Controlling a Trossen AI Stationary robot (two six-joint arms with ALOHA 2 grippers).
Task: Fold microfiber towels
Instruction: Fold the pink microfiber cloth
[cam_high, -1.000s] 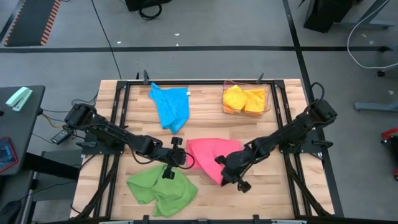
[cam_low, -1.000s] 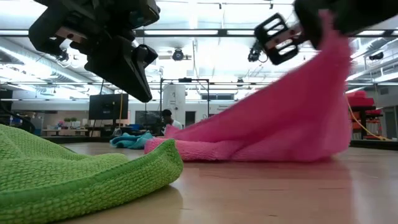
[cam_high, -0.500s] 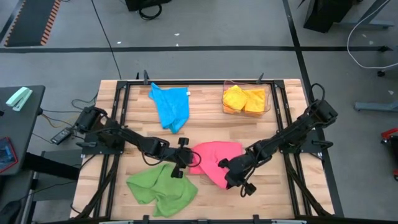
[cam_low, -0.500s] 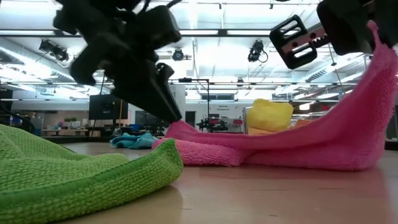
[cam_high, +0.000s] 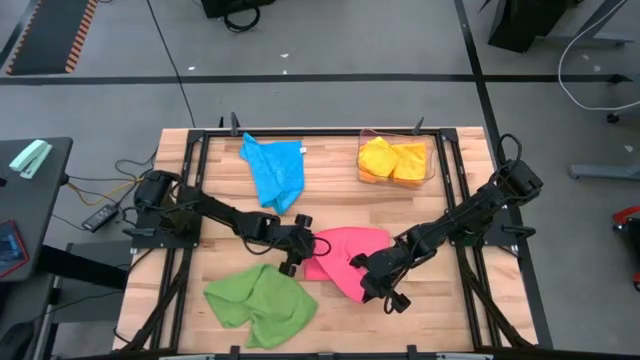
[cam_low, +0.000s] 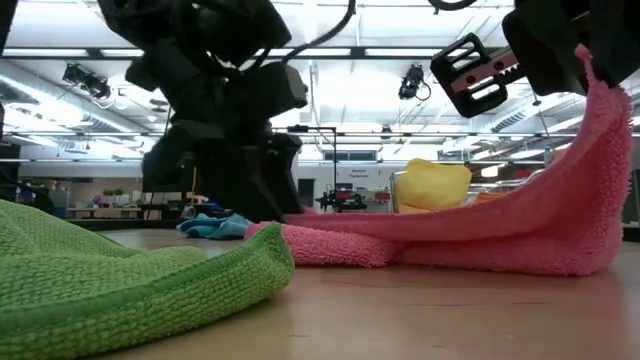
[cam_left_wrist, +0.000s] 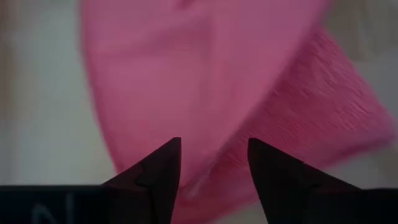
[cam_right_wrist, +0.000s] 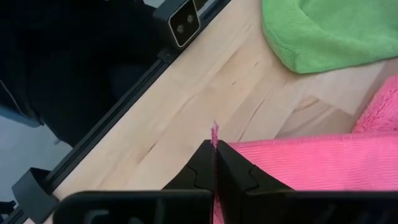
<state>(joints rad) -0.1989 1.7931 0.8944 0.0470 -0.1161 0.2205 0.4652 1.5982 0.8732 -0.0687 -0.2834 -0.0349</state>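
R fingers (cam_right_wrist: 215, 163) clenched on pink towel (cam_high: 345, 255) edge; L fingers (cam_left_wrist: 211, 165) released over same.

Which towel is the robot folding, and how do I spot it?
Look at the middle of the wooden table, between the two dark arms. The pink towel lies there, just right of the crumpled green towel. It is the only pink one, and the right gripper is pinching its edge.

Clear plastic bin (cam_high: 428, 150) at the wooden table's (cam_high: 440, 310) far right corner.
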